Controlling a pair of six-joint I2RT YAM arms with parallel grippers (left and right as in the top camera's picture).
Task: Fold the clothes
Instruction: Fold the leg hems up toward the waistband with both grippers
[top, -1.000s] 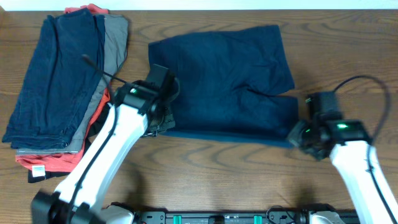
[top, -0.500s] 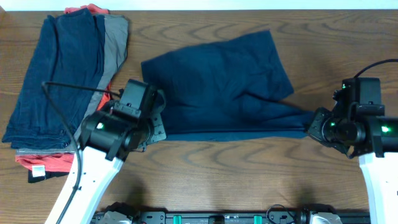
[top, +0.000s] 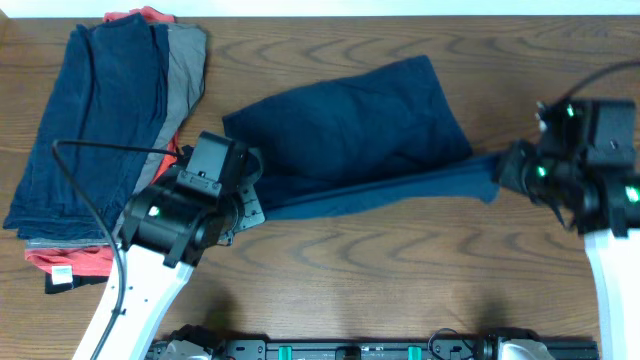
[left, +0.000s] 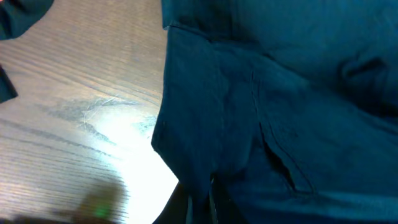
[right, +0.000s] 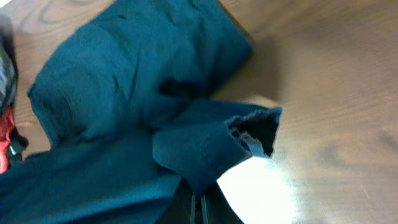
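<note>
Dark navy shorts (top: 360, 125) lie across the middle of the wooden table, their front edge pulled taut into a band (top: 400, 188) between my two grippers. My left gripper (top: 258, 203) is shut on the shorts' left end; in the left wrist view the cloth (left: 261, 106) fills the right part of the frame. My right gripper (top: 503, 180) is shut on the right end, where a leg hem (right: 249, 127) hangs over the jaws (right: 198, 208). The far half of the shorts rests flat on the table.
A stack of folded clothes (top: 95, 120), navy on top with grey, orange-red and black beneath, lies at the far left. Bare wooden table (top: 400, 270) runs along the front and right. A black rail (top: 350, 350) runs along the table's front edge.
Both grippers moved up, the right also to the right and back, stretching the front edge taut. The shorts have shifted and tilted.
</note>
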